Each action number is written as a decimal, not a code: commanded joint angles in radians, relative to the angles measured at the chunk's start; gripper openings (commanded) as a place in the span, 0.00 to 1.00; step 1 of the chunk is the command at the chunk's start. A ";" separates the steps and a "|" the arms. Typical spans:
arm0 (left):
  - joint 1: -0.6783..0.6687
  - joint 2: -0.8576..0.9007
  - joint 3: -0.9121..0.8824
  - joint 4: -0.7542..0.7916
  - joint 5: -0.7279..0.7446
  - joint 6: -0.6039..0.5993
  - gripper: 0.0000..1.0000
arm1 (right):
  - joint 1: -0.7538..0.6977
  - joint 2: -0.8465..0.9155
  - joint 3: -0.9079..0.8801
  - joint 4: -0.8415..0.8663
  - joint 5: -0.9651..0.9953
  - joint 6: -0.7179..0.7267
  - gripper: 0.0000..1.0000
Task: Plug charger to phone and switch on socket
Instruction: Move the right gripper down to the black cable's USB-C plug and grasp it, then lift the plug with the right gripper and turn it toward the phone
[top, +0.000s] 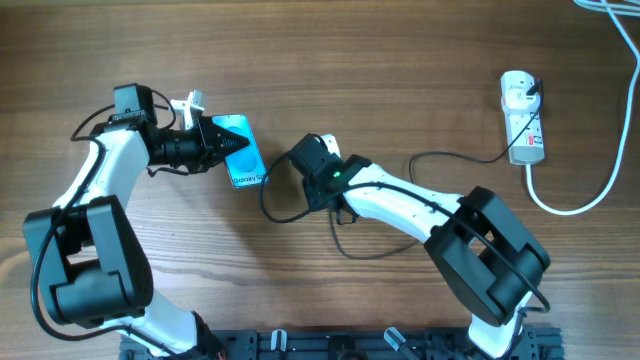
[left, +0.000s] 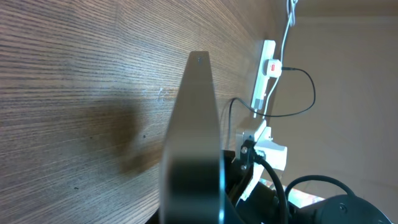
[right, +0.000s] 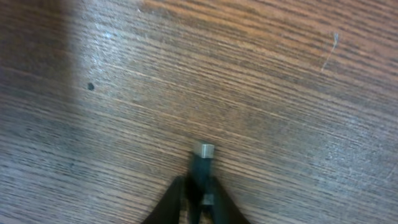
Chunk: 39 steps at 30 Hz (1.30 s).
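Right wrist, charger (right: 203, 157) tip between jaws of right pincer (right: 198, 185)

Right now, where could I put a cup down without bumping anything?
Bare wood lies along the top, between the phone and the socket, and below the white cord. It's crowded around the right claw, where the charger loops.

Both arms are white shells linked by black cylindrical joints. The left arm (top: 95, 170) ends in a black, tapered left pincer (top: 238, 145). The right arm (top: 400, 205) shows a small green light (top: 338, 177) by its wrist. Bulky black housings (top: 90, 265) sit near the bases, and thin black cables (top: 88, 123) loop alongside.
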 joint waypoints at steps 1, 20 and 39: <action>0.002 -0.027 -0.005 -0.001 0.021 0.023 0.04 | -0.005 0.025 0.003 -0.014 -0.043 -0.002 0.21; 0.001 -0.027 -0.005 0.018 0.026 0.074 0.04 | -0.110 0.001 -0.016 0.055 -0.956 -0.283 0.04; 0.002 -0.027 -0.005 0.018 0.058 0.076 0.04 | -0.412 0.001 -0.094 0.069 -1.152 -0.254 0.04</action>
